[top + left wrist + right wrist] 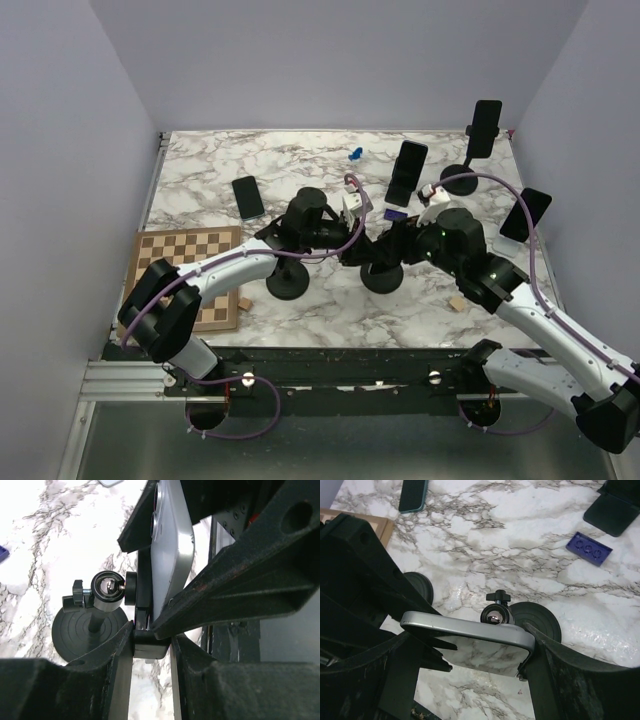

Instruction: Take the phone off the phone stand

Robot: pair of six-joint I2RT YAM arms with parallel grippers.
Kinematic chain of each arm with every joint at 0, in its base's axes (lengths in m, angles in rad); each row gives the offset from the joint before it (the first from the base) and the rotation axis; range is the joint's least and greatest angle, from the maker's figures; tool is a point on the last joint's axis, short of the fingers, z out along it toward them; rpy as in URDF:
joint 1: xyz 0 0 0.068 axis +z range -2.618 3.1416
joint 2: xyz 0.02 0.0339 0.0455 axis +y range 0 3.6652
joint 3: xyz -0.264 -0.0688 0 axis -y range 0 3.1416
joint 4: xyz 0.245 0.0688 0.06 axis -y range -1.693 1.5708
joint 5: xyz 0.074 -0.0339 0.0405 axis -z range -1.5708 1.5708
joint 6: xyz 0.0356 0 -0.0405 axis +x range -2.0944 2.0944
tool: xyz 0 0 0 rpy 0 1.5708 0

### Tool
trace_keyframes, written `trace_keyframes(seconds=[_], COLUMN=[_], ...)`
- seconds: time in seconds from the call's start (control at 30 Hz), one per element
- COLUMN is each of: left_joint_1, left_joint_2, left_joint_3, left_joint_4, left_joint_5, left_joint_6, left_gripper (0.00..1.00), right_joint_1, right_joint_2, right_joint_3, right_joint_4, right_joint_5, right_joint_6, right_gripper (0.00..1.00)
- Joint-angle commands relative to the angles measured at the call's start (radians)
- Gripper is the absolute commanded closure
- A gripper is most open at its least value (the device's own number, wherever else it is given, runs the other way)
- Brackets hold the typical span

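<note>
A silver-edged phone (pixel 470 628) stands in the clamp of a black phone stand at the table's middle. Its glass mirrors the marble. My right gripper (pixel 470 655) is shut across the phone's width, one finger on each long edge. Just behind the phone are the stand's ball joint (pixel 495 615) and round base (pixel 540 622). In the left wrist view the phone (pixel 172 555) is seen edge-on. My left gripper (pixel 152 641) is shut on the stand's black clamp piece (pixel 150 647) below it. From above, both grippers meet over the stand base (pixel 381 277).
Three other phones sit on stands at the back right (pixel 407 172), (pixel 485 128), (pixel 525 213). A phone (pixel 248 197) lies flat near a chessboard (pixel 190 275). A second stand base (pixel 287 283), a purple brick (pixel 394 213), a blue piece (pixel 355 153) and wooden blocks (pixel 457 303) lie around.
</note>
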Motion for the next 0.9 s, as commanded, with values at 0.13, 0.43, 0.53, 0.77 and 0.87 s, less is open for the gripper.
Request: trace_keyframes(seconds=[0.13, 0.43, 0.53, 0.77, 0.87], left_joint_1=[0.017, 0.019, 0.015, -0.043, -0.073], left_joint_2=[-0.041, -0.034, -0.075, -0.194, -0.200], left_joint_3=[0.025, 0.044, -0.024, -0.139, -0.136], left_joint_4=[-0.231, -0.264, -0.077, 0.059, 0.056], left_joint_5=[0.243, 0.174, 0.041, -0.401, -0.548], left_joint_6=[0.264, 0.268, 0.117, -0.003, -0.017], left_gripper=[1.00, 1.00, 1.00, 1.00, 1.00], right_joint_1=[-0.007, -0.007, -0.008, -0.007, -0.007], right_joint_2=[-0.063, -0.046, -0.043, -0.013, -0.006], right_joint_3=[-0.046, -0.018, 0.018, 0.146, 0.186], right_joint_4=[0.076, 0.075, -0.011, -0.235, -0.279], right_joint_5=[-0.167, -0.171, 0.003, 0.100, 0.122], right_joint_6=[-0.042, -0.027, 0.064, 0.095, 0.134], right_gripper=[0.99, 0.99, 0.86, 0.08, 0.02])
